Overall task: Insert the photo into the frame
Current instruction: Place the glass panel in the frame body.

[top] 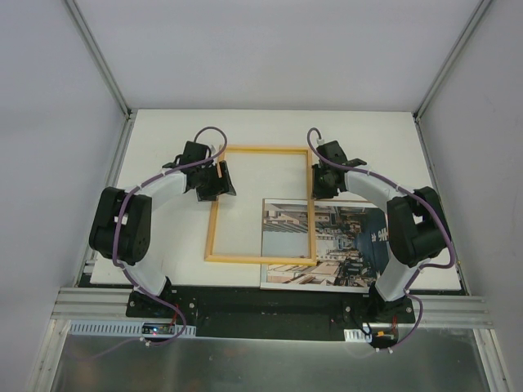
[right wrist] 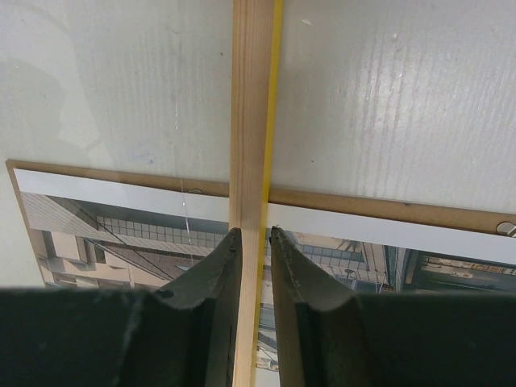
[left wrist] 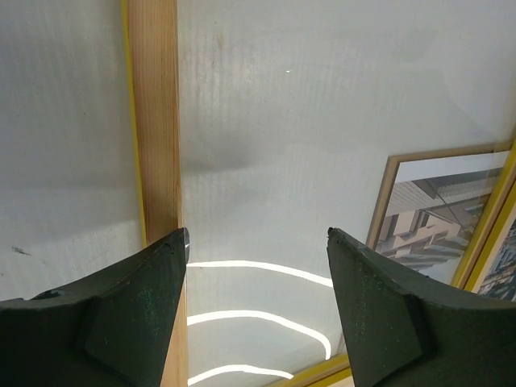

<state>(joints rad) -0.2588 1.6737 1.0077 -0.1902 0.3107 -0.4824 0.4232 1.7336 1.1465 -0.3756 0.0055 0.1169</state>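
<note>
We record one frame (top: 265,149), wood back up, flat on the bench (top: 368,155). One photo (top: 343,245), face up, lies under the frame's right rail. Right fingers (right wrist: 214,282) pinch that rail. Left fingers (left wrist: 137,298) are spread over the frame's left rail.

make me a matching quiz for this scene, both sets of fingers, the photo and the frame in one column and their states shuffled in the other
Column one
1. left fingers
2. right fingers
3. photo
4. frame

Column two
a. lying flat, wood side up
b. spread open, holding nothing
c. closed on a frame rail
d. picture side up, partly under the frame

Pairs: 1-b, 2-c, 3-d, 4-a
</note>
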